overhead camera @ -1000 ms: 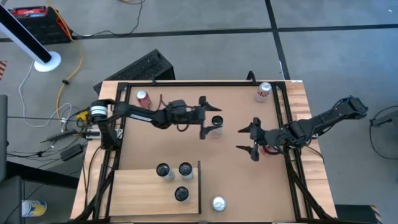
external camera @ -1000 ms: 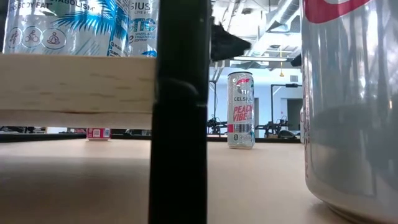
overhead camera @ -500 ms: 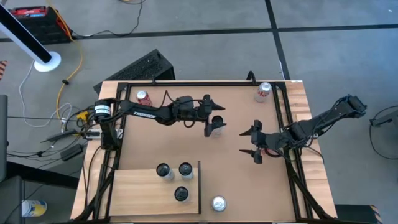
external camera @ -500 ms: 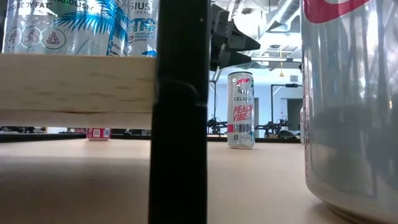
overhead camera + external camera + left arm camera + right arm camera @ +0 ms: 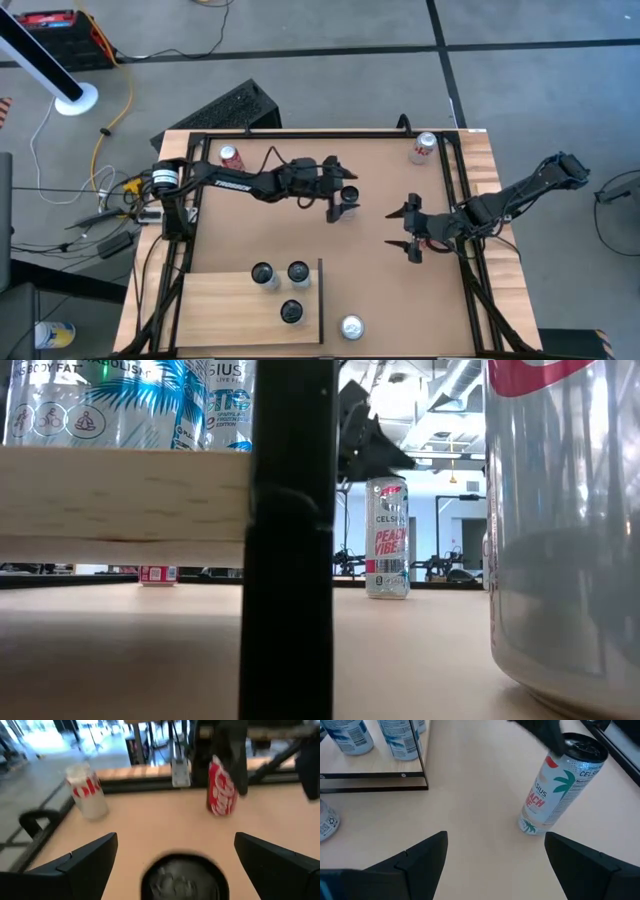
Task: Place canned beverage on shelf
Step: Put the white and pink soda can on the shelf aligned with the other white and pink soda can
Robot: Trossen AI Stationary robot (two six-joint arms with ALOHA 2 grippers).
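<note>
Where left claw straddles can: CELSIUS, PEACH VIBE.

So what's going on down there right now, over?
Left gripper open, fingers either side of the Celsius can, no grip yet. Right gripper open, waiting beside it. Shelf holds three cans. Path clear.

Bench: smooth matt wood, warm tan, faint grain. Shelf, lower left of high view: paler raw-looking wood w/ visible grain, thin black metal rail on its edge. Peach can, upper right of right wrist view: glossy printed metal, black lid. Big can at right of low view: shiny, reflective metal. Left hand fingers: matt black plastic.
</note>
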